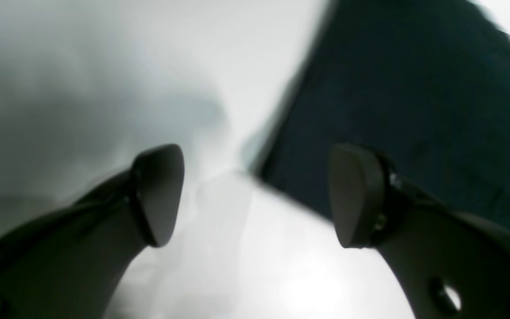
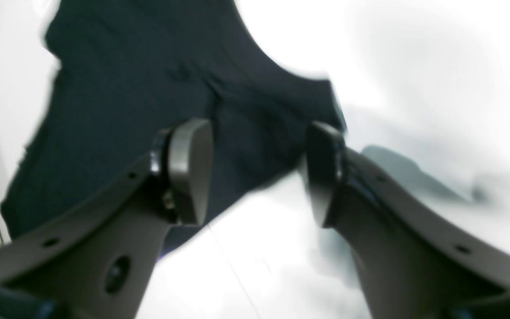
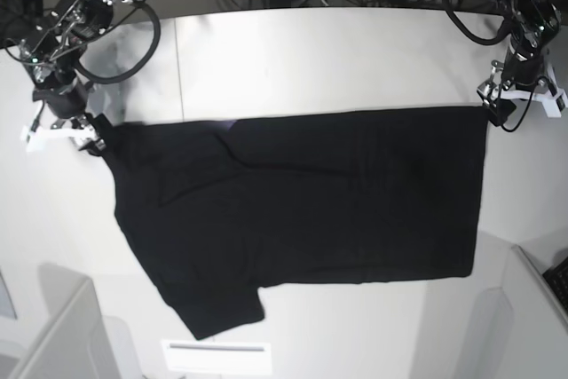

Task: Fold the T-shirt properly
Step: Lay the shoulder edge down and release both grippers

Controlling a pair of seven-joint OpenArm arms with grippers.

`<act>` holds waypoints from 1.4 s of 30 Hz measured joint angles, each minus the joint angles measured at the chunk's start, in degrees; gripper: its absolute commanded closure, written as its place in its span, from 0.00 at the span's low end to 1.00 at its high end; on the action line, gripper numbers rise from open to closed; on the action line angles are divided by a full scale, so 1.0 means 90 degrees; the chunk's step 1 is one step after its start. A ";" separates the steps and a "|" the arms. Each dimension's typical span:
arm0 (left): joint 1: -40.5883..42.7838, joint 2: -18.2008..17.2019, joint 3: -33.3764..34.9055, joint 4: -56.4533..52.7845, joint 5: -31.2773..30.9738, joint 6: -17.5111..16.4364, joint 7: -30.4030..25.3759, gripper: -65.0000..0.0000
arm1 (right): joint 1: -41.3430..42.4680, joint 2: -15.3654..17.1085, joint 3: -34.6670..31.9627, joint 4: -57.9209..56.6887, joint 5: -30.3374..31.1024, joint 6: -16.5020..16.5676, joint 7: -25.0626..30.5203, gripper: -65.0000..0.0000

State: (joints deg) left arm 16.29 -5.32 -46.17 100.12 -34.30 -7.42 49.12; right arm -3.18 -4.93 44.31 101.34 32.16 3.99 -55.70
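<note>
I see the T-shirt (image 3: 302, 210) lying folded in half lengthwise on the white table (image 3: 293, 59), and I place everything else against it. Its shoulder end lies toward the side of the left gripper (image 3: 497, 106), and its hem end toward the right gripper (image 3: 87, 135); one short sleeve (image 3: 217, 308) sticks out from the shirt's near edge, toward the front of the table. No print shows on the face turned up; it reads as plain black cloth with a few soft creases near the shoulder. My left gripper hangs just over the far shoulder corner of the shirt, and in the left wrist view its two pads (image 1: 160, 195) stand well apart with bare table between them and the shirt's corner (image 1: 281, 177) lying below, so it is released and holds nothing. My right gripper sits at the far hem corner of the shirt; in the right wrist view its fingers (image 2: 191, 170) are parted too, with black cloth (image 2: 255, 146) visible through the gap and beneath them, not pinched. Both wrist views are blurred, so I cannot tell whether either fingertip brushes the fabric.
</note>
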 measured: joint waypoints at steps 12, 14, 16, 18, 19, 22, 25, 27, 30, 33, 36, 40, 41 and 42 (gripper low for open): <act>-0.0447 0.0092 -0.0121 -0.1384 -0.0100 -0.0925 -0.0226 0.25 | 0.0046 0.0073 0.0010 -0.1547 0.0121 -0.0007 0.0578 0.46; -0.0593 0.0090 -0.0126 -0.1583 -0.0126 -0.0996 -0.0311 0.25 | 0.0070 0.0075 -0.0019 -0.1685 0.0175 0.0010 0.0848 0.46; -0.0765 0.0058 -0.0109 -0.1790 -0.0175 -0.1005 -0.0369 0.25 | 0.0136 0.0078 -0.0027 -0.1802 0.0199 0.0029 0.0969 0.46; -0.0877 0.0044 -0.0112 -0.1916 -0.0209 -0.1015 -0.0386 0.25 | 0.0233 0.0112 -0.0032 -0.1972 0.0219 0.0049 0.1020 0.46; -0.0908 0.0044 -0.0112 -0.1945 -0.0219 -0.1015 -0.0408 0.25 | 0.0277 0.0148 -0.0032 -0.2055 0.0228 0.0061 0.1020 0.46; -0.1030 0.0053 -0.0114 -0.1987 -0.0180 -0.1013 -0.0398 0.25 | 0.0435 0.0272 -0.0044 -0.2302 0.0284 0.0112 0.1037 0.46; -0.1093 0.0061 -0.0097 -0.2001 -0.0175 -0.1013 -0.0376 0.30 | 0.0624 0.0432 -0.0044 -0.2637 0.0352 0.0134 0.1061 0.47; -0.1100 0.0058 -0.0097 -0.2021 -0.0160 -0.0991 -0.0359 0.46 | 0.0690 0.0459 -0.0046 -0.2722 0.0379 0.0134 0.1073 0.47; -0.1098 0.0061 -0.0097 -0.2047 -0.0109 -0.0991 -0.0223 0.78 | 0.0682 0.0459 -0.0049 -0.2735 0.0335 0.0143 0.1146 0.56; -0.1064 0.0075 -0.0097 -0.2062 -0.0085 -0.0988 -0.0180 1.00 | 0.0661 0.0461 -0.0044 -0.2776 0.0277 0.0151 0.1146 0.78; -0.1066 0.0078 -0.0095 -0.2062 -0.0083 -0.0988 -0.0170 1.00 | 0.0627 0.0457 -0.0044 -0.2805 0.0260 0.0151 0.1105 0.97; -0.1027 0.0039 -0.0063 -0.2059 -0.0100 -0.0988 -0.0170 1.00 | 0.0631 0.0457 0.0000 -0.2805 0.0265 0.0151 0.1078 1.00; -0.0988 -0.0039 0.0039 -0.2057 -0.0102 -0.0988 -0.0165 1.00 | 0.0631 0.0457 0.0012 -0.2803 0.0284 0.0151 0.1061 1.00; -0.0937 -0.0141 0.0209 -0.2045 -0.0100 -0.0988 -0.0160 1.00 | 0.0631 0.0454 0.0012 -0.2803 0.0282 0.0153 0.1064 1.00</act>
State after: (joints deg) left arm 7.86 -6.59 -44.29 81.71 -35.20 -16.32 47.68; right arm 2.50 -0.84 44.42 76.12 34.70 5.37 -46.13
